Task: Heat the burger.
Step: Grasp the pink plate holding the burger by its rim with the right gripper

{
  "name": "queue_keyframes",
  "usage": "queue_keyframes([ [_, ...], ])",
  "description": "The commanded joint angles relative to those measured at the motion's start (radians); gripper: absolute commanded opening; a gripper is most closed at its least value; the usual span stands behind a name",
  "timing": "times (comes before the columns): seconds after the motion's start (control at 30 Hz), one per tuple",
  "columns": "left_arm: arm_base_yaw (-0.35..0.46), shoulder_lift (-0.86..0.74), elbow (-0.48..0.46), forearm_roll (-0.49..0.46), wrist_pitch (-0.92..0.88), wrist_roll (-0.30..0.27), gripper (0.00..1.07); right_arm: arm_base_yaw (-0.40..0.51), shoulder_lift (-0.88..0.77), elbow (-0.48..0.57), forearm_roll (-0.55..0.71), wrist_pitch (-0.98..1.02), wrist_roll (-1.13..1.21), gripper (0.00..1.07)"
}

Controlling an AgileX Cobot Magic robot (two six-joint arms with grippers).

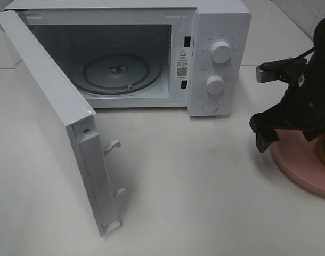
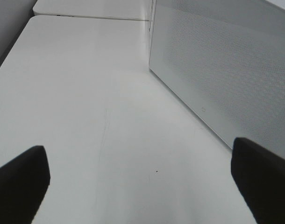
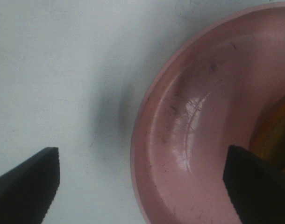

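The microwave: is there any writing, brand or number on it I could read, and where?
No text here can be quoted.
On the sticker on the microwave front frame: a warning triangle above a code square; its print is too small to read.
Marks around the upper knob and the lower knob: too faint and small.
Both wrist views: no writing.
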Motion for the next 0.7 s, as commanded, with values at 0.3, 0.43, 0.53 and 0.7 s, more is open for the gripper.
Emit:
queue_keyframes([
  [0.3,0.006,-0.025,0.003,-0.006,-0.008,-0.003,0.98,-0.003,0.133,-0.027,-0.03,-0.024,0.033,0.88],
  [0.43,0.006,-0.025,0.003,-0.006,-0.008,-0.003,0.98,-0.003,0.174,-0.046,-0.073,-0.018,0.055,0.87],
  [0.53,0.006,-0.025,0.003,-0.006,-0.008,-0.003,0.98,-0.003,0.187,-0.054,-0.102,-0.015,0.08,0.86],
  [0.7,0.006,-0.025,0.003,-0.006,-0.008,-0.003,0.98,-0.003,0.187,-0.054,-0.102,-0.024,0.08,0.84],
])
